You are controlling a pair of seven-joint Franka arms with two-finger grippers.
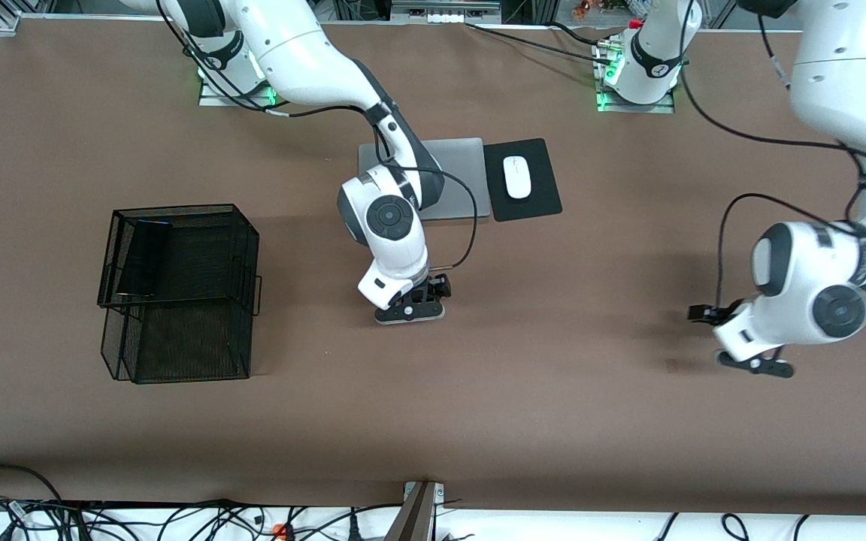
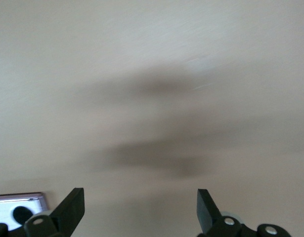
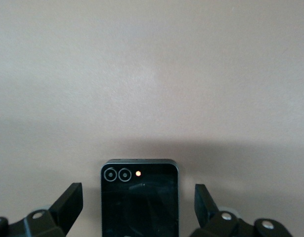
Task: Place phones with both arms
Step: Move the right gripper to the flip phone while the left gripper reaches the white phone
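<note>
A squarish black phone (image 3: 139, 197) with two ringed lenses lies flat on the brown table. My right gripper (image 3: 139, 207) is open, one finger on each side of it and neither touching. In the front view that gripper (image 1: 410, 304) hangs low over the phone (image 1: 433, 315) at mid-table, nearer the camera than the laptop. My left gripper (image 1: 752, 364) hovers open over bare table at the left arm's end, holding nothing. Beside one of its fingers (image 2: 72, 207) shows a corner of the lilac-white phone (image 2: 18, 210). The arm hides that phone in the front view.
A two-tier black mesh basket (image 1: 177, 293) stands toward the right arm's end; a long dark slab seems to lie in its upper tier. A silver laptop (image 1: 463, 161) and a white mouse (image 1: 517, 176) on a black pad (image 1: 538, 203) lie near the bases.
</note>
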